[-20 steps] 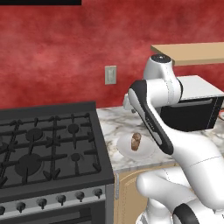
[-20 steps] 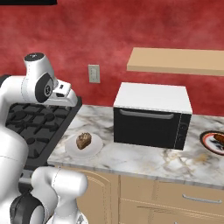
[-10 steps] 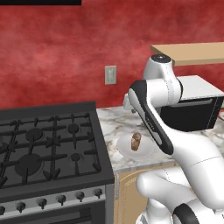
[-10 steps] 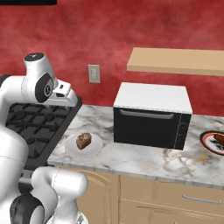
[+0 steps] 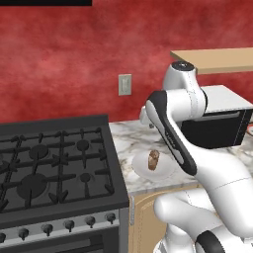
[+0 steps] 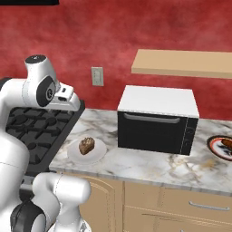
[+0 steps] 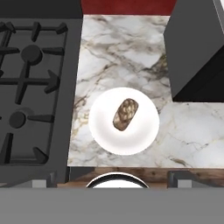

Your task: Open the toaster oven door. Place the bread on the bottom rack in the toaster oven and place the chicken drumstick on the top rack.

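Bread (image 7: 125,114) lies on a white plate (image 7: 144,138) on the marbled counter (image 7: 118,48), between the gas stove (image 7: 35,87) on one side and the toaster oven (image 7: 197,52) on the other. In the hand view the loaf sits slightly off-centre on the plate, tilted on a diagonal, and the plate stands apart from both the stove's edge and the oven's corner. The gripper (image 7: 112,180) hangs high above the plate, looking straight down at it, fingers spread wide with nothing between them; only their dark tips (image 7: 43,180) show at the bottom of that view.

From the right base view the oven (image 6: 157,118) stands against the red wall under a wooden shelf (image 6: 181,62), its door (image 6: 152,132) shut, the slim bar handle (image 6: 146,118) running along the top edge of the dark window. Bread (image 6: 86,145) and plate (image 6: 97,154) rest to the oven's left, near the counter's front edge. A second plate (image 6: 215,147) with the drumstick (image 6: 225,144) sits on the counter to the oven's right, partly cut off by the frame edge. The arm's upper joints hover over the stove's right side, well apart from the oven
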